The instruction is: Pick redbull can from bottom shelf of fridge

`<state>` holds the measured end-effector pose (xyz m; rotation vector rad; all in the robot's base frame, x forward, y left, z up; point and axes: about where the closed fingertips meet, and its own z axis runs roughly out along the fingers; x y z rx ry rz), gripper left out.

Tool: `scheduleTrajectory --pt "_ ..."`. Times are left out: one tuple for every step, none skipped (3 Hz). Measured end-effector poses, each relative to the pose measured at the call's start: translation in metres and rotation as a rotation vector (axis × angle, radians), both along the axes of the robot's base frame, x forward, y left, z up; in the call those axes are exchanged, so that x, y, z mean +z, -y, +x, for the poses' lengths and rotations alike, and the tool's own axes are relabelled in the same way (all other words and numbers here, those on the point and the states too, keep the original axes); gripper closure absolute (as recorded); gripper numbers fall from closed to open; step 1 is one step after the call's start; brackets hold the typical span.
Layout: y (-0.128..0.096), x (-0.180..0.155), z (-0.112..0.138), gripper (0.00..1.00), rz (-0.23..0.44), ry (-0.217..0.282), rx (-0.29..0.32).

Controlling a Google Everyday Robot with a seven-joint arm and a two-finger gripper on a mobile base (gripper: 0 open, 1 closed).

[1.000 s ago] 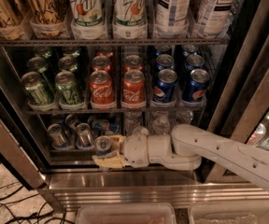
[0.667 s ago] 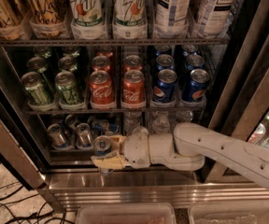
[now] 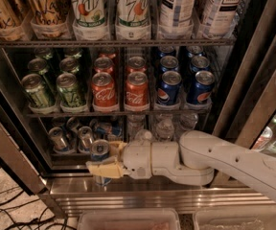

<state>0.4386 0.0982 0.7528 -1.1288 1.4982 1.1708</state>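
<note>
Tool: the tool point(image 3: 103, 168) sits at the front lip of the fridge point(image 3: 143, 194), low and left of centre, its pale fingers closed around a can.
Can: the slim blue can point(image 3: 99, 150) stands upright in that grip, at the front edge of the bottom shelf point(image 3: 56, 154).
Neighbours: other small cans point(image 3: 72, 137) are just behind it to the left.
Arm: the white arm point(image 3: 224, 158) reaches in from the right.

Gripper point(image 3: 103, 168) at front edge of bottom shelf point(image 3: 67, 158) of fridge point(image 3: 128, 195), left of centre, closed around redbull can point(image 3: 100, 150). Other small cans point(image 3: 59, 139) behind and left; bottles point(image 3: 165, 127) to right. Soda-can rack point(image 3: 119, 113) directly above.
</note>
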Motion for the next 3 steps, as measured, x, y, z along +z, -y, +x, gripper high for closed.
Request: scheduleTrajectory --pt "-0.003 0.025 -0.02 1.0 0.016 -0.004 0.008" --pt "-0.001 0.051 -0.041 1.0 -0.025 0.019 0.025" --pt "-0.003 0.056 -0.044 1.0 -0.036 0.032 0.028"
